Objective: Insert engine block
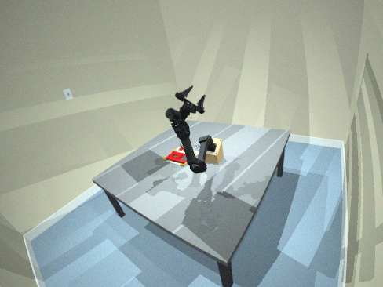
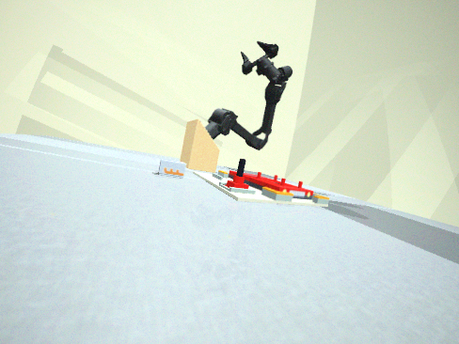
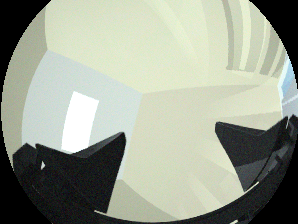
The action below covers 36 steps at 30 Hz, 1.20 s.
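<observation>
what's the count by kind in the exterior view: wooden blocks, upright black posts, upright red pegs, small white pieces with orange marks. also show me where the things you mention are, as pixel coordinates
wooden block (image 1: 218,156) (image 2: 201,152): 1
black post (image 2: 242,166): 1
red pegs (image 2: 259,175): 4
white piece with orange marks (image 2: 166,166): 1
total: 7

1. Seeing one black robot arm (image 1: 188,147) (image 2: 270,113).
2. Seeing two pointy fingers (image 1: 201,104) (image 2: 269,48).
3. Seeing one big table (image 1: 157,208) (image 2: 141,258).
4. Seeing three table legs (image 1: 114,203).
5. Seeing one tan block (image 1: 217,150) (image 2: 202,150).
6. Seeing four little red pegs (image 2: 259,175).
7. Seeing one black post (image 2: 242,167).
8. Seeing one wall plate (image 1: 67,94).
</observation>
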Each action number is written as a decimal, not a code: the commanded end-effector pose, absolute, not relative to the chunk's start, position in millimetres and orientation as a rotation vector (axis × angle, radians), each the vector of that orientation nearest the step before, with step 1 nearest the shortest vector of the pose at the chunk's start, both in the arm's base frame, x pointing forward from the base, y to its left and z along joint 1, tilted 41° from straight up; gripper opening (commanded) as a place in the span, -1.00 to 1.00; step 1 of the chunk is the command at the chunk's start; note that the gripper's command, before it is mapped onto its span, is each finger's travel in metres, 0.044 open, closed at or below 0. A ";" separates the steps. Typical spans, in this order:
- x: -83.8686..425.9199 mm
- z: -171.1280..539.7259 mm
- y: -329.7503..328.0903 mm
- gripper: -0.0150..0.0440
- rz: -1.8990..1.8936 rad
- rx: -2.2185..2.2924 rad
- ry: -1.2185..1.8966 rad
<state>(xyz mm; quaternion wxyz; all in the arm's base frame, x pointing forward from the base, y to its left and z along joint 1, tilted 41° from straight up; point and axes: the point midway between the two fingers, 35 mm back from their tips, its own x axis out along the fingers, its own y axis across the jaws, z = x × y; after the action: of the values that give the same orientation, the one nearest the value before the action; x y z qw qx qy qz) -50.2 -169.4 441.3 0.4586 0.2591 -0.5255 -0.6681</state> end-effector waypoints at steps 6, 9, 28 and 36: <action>-21.3 423.5 -204.2 1.00 -1.695 0.642 -1.016; -12.0 416.4 -214.7 1.00 -1.705 0.643 -0.927; 63.6 362.6 -267.8 1.00 -1.629 0.555 -0.246; 98.7 332.9 -283.8 1.00 -1.538 0.519 -0.035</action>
<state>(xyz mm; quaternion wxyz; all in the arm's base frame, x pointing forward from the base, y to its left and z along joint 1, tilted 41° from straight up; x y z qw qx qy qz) 87.1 -279.7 344.3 0.6745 0.2353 -0.0463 -0.6982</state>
